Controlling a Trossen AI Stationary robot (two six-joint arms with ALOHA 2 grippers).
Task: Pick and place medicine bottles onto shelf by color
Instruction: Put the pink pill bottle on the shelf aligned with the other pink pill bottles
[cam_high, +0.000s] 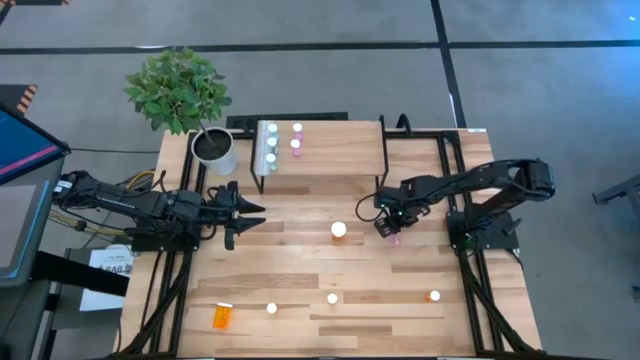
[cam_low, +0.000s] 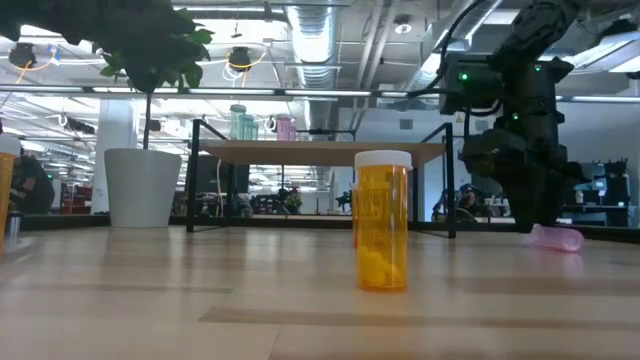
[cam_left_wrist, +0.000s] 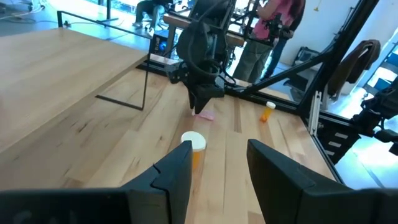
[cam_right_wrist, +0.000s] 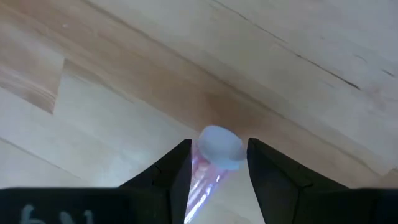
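A pink bottle (cam_high: 396, 240) with a white cap (cam_right_wrist: 219, 148) lies on its side on the table (cam_low: 556, 238). My right gripper (cam_high: 388, 228) points down over it, open. Its fingers stand on either side of the bottle's cap end (cam_right_wrist: 219, 163), with a small gap on each side. The shelf (cam_high: 330, 150) at the far middle carries three teal bottles (cam_high: 270, 143) and two pink ones (cam_high: 296, 137), all upright. A larger orange bottle (cam_high: 339, 230) stands mid-table. My left gripper (cam_high: 250, 213) waits open at the table's left, level (cam_left_wrist: 217, 162).
Near the table's near edge stand three small bottles (cam_high: 271, 308) (cam_high: 332, 298) (cam_high: 434, 296). An orange one (cam_high: 222, 316) lies on its side at the near left. A white plant pot (cam_high: 215, 150) stands left of the shelf. People show in the room beyond.
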